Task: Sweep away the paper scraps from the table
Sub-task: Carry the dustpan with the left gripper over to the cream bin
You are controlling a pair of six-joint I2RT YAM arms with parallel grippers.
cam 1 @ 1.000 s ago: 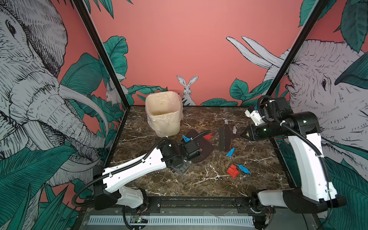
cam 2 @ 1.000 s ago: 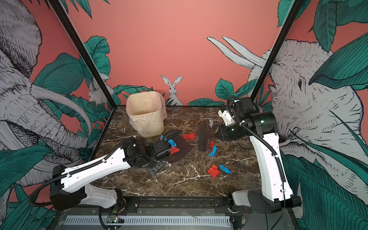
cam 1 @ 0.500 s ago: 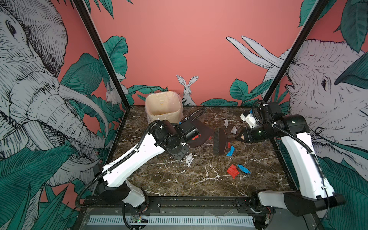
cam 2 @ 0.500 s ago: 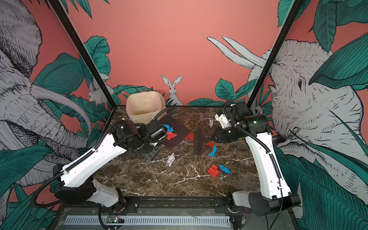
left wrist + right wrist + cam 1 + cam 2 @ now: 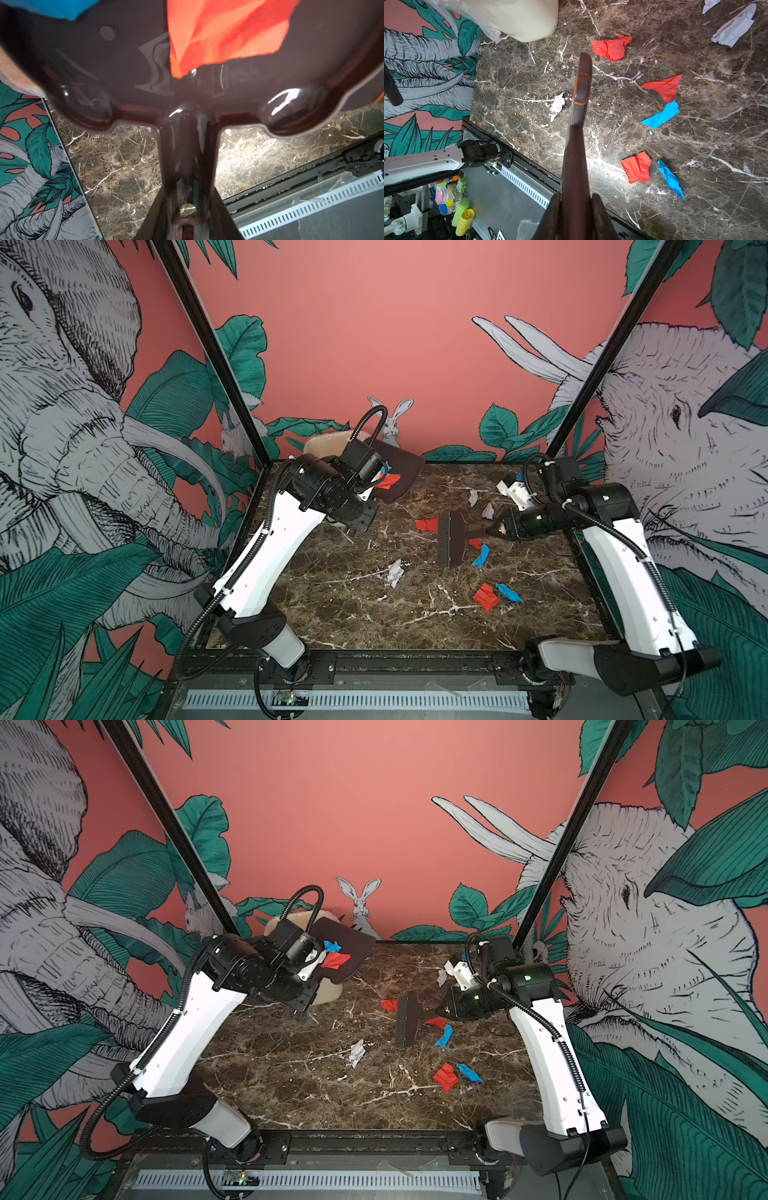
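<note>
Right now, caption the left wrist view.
Left gripper holds glossy dark brown plastic dustpan carrying red paper scrap and blue scrap.

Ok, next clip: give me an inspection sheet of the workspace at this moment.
Surface: marble-look table, dark with white veining.
Job's things: eight paper scraps in red, blue and white lie on the table. A red scrap and a blue scrap sit in the dustpan, which is raised near the cream bin. The brush is low among the scraps; contact with the table is unclear.
Clutter: jars and yellow rolls beyond the table's edge.
Grippers: left gripper shut on the dustpan's handle; right gripper shut on the brush's handle.
Cables: black corrugated hoses loop off both arms, clear of the scraps.
Surroundings: jungle-print walls; grey slotted panel in front.
</note>
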